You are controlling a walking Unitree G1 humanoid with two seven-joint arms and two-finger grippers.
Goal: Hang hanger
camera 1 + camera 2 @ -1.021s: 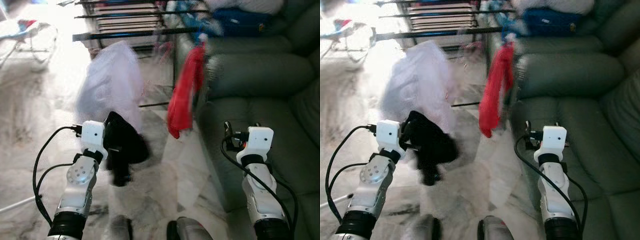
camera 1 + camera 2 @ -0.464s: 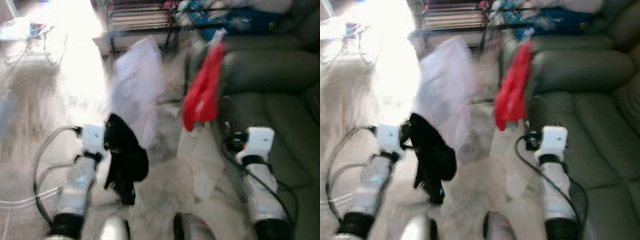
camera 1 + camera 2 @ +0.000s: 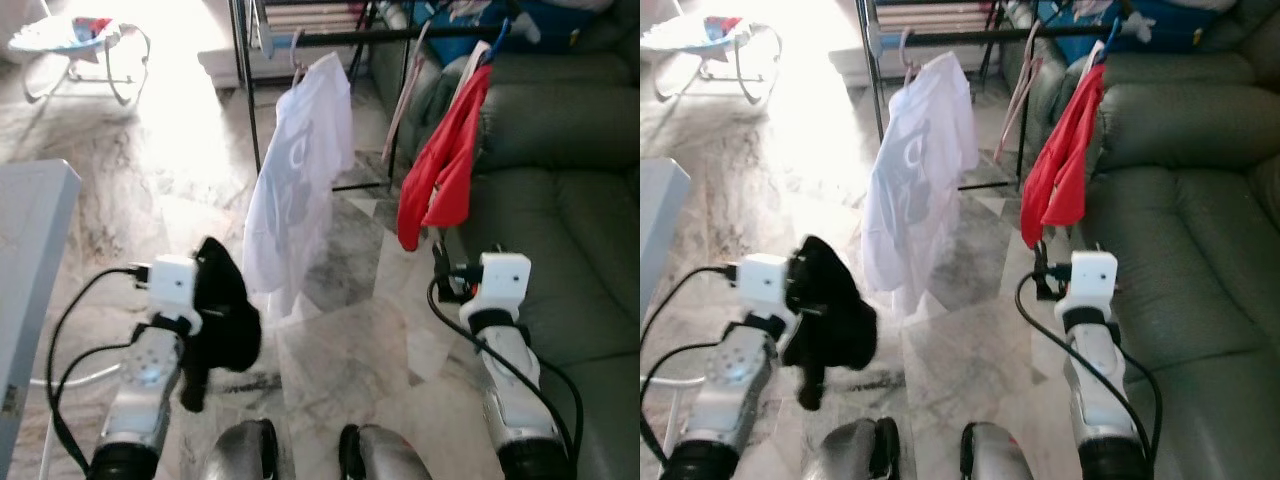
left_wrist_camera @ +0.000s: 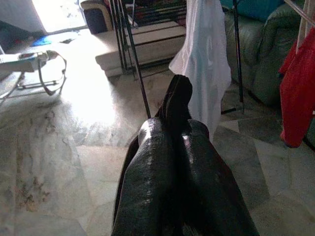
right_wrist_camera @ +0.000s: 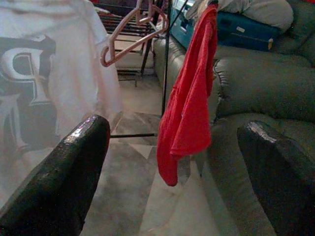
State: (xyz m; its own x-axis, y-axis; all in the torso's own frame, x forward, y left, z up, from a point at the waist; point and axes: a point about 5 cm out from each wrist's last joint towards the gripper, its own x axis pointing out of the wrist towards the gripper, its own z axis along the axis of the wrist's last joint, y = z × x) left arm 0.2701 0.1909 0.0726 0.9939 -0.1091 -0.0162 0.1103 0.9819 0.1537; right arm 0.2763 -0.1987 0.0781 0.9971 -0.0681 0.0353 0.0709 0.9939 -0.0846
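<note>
Left arm bent, forearm raised over the marble floor (image 3: 330, 350). Left gripper (image 4: 179, 142) has its fingers pressed together, clamped on a black crumpled cloth garment (image 3: 222, 320) that droops beside the wrist; any hanger inside it can't be made out. Right arm bent the same way, forearm up beside the grey-green leather sofa (image 3: 560, 230). Right gripper (image 5: 172, 162) is spread wide with nothing between the fingers, aimed at a red cloth garment (image 3: 440, 180) hanging on the black metal clothes rail (image 3: 340, 38). White printed T-shirt (image 3: 295, 190) hangs on the same rail, further left. Empty pink plastic hanger (image 5: 133, 37) hangs between the two. Grey bench (image 3: 30, 260) corner at far left.
</note>
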